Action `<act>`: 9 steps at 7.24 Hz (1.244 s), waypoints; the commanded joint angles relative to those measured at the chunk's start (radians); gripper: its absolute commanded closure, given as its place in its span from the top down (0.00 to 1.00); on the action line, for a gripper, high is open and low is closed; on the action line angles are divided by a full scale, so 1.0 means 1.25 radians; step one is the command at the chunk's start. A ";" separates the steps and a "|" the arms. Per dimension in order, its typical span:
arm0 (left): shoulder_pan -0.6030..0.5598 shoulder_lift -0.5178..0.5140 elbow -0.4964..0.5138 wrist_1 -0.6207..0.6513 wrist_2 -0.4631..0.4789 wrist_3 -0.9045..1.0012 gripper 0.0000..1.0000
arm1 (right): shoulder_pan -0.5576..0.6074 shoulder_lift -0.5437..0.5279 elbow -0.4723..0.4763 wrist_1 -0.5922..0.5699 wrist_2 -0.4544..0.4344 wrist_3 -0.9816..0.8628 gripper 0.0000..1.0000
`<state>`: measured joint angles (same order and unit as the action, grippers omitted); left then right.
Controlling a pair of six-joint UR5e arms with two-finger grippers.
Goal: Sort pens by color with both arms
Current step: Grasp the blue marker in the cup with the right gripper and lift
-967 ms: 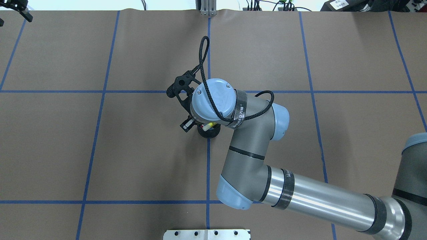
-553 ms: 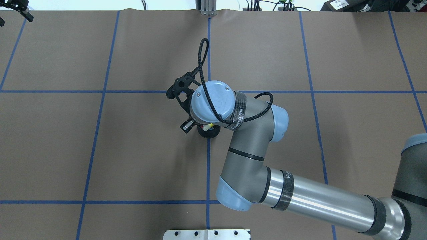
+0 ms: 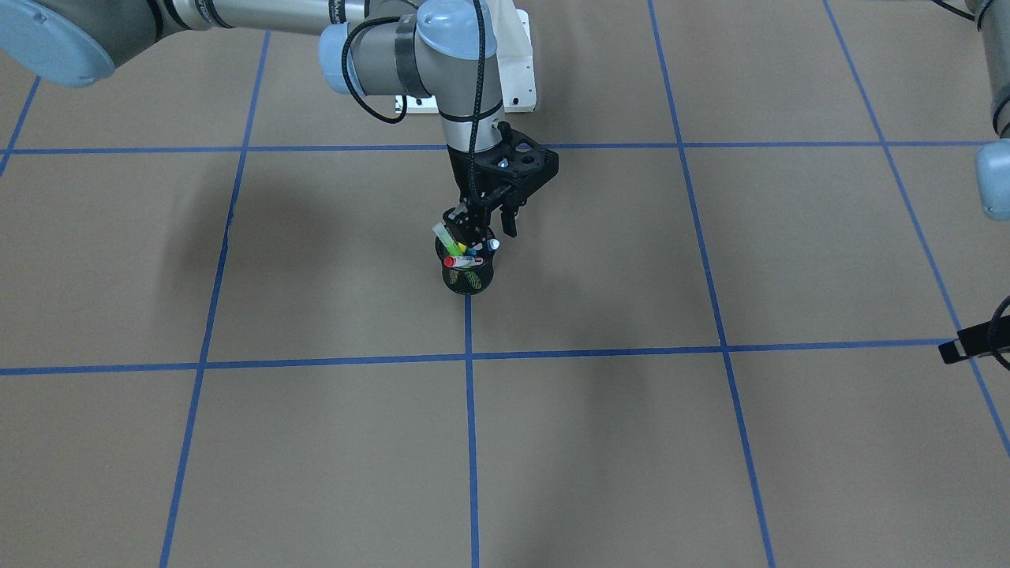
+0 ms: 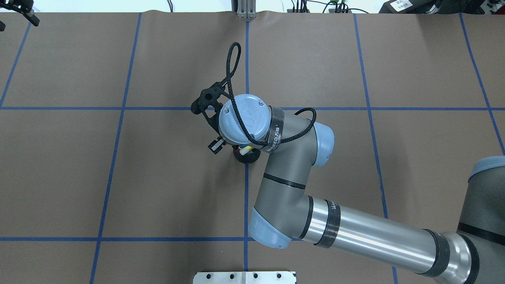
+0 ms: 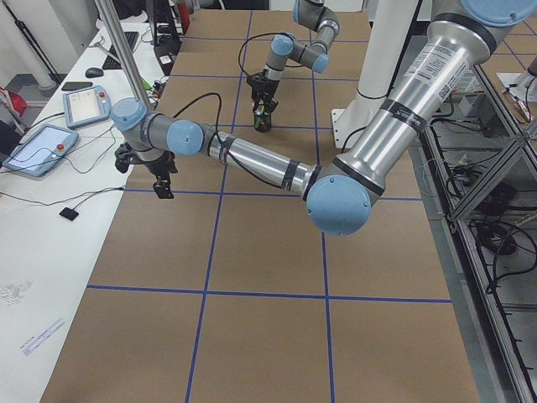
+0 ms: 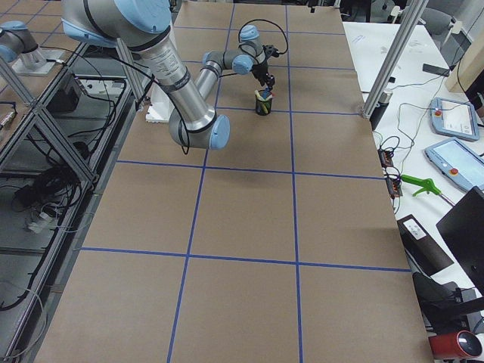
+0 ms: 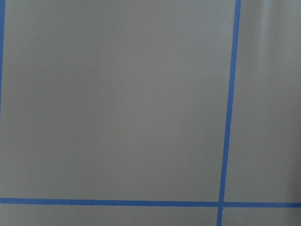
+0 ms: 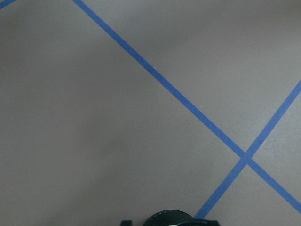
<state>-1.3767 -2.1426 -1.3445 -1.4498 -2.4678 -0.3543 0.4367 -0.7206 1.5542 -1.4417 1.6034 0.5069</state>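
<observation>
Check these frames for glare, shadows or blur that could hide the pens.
Overhead exterior: glare streak along the right arm tube; the wrist covers most of the mesh cup. Exterior front-facing: soft shadows on the table paper, pens clear. Right wrist-mounted: cup rim dark, soft.

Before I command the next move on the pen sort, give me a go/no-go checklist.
1. Right gripper positioned at the black mesh cup: ok, it hangs right at the cup's rim.
2. Right jaws open: ok, the fingers stand apart in the front-facing view.
3. A pen lined up between the fingers: cannot tell; the wrist hides it from overhead and it is too small from the front.
4. Pens ready to pick: ok, the yellow pen and the red-capped pen stick out of the cup.
5. Left gripper clear of the cup: ok, it is far off near the table's edge.
6. Left jaws open: ok.
</observation>
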 commanded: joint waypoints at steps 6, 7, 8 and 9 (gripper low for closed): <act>-0.001 0.001 -0.014 0.003 0.001 -0.001 1.00 | -0.001 -0.006 -0.003 0.002 -0.003 -0.010 0.23; -0.002 0.001 -0.015 0.004 0.001 -0.001 1.00 | 0.005 -0.002 0.000 0.002 -0.002 -0.012 0.21; -0.002 0.001 -0.015 0.004 0.001 -0.001 1.00 | 0.008 0.001 0.003 0.002 -0.002 -0.008 0.20; -0.002 0.001 -0.017 0.004 0.001 -0.001 1.00 | 0.009 0.002 0.005 0.001 -0.002 -0.004 0.20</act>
<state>-1.3787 -2.1414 -1.3637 -1.4452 -2.4666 -0.3558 0.4449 -0.7209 1.5570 -1.4393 1.6013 0.4968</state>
